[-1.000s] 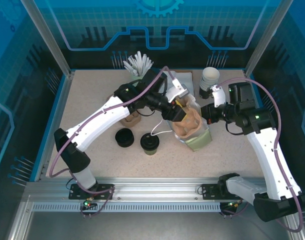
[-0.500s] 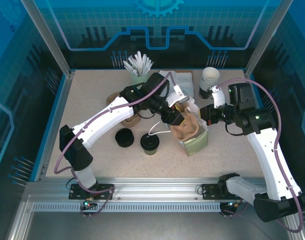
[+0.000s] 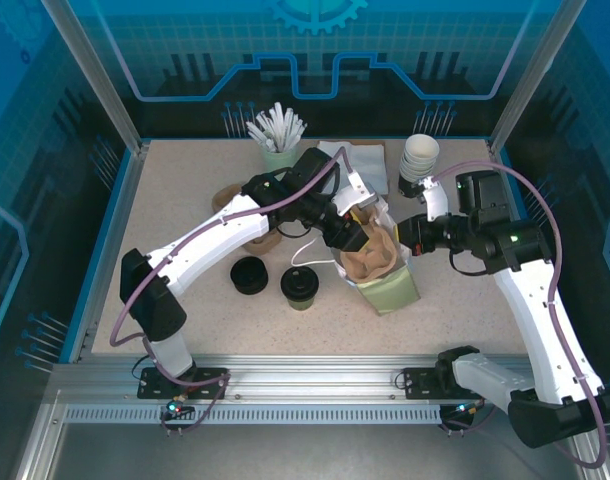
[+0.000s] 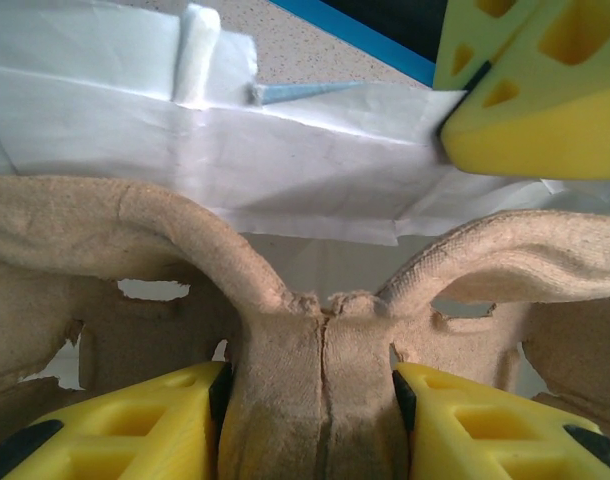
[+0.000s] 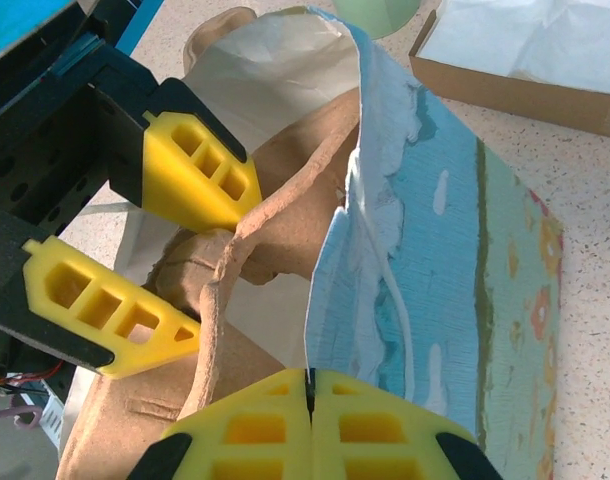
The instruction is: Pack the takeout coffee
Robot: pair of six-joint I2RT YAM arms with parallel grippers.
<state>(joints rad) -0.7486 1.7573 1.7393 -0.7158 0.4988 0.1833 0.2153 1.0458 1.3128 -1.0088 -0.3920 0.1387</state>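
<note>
The takeout coffee (image 3: 299, 287), a short dark cup with a black lid, stands on the table left of the paper bag (image 3: 387, 290). My left gripper (image 3: 350, 235) is shut on the middle ridge of a brown pulp cup carrier (image 4: 320, 390), which sits in the bag's open mouth. In the left wrist view my gripper (image 4: 310, 400) clamps that ridge from both sides. My right gripper (image 5: 309, 395) is shut on the rim of the bag (image 5: 455, 250), with the carrier (image 5: 285, 190) just behind it. From above, my right gripper (image 3: 407, 235) is at the bag's right edge.
A loose black lid (image 3: 249, 275) lies left of the coffee. At the back stand a stack of lidless cups (image 3: 419, 160), a green cup of white sticks (image 3: 277, 135) and a cardboard box of napkins (image 3: 360, 160). More brown carriers (image 3: 230, 197) lie under my left arm.
My left gripper has carried the carrier down and toward the near side into the bag. The bag now stands more upright, and its lower end has swung nearer. The right gripper kept its hold.
</note>
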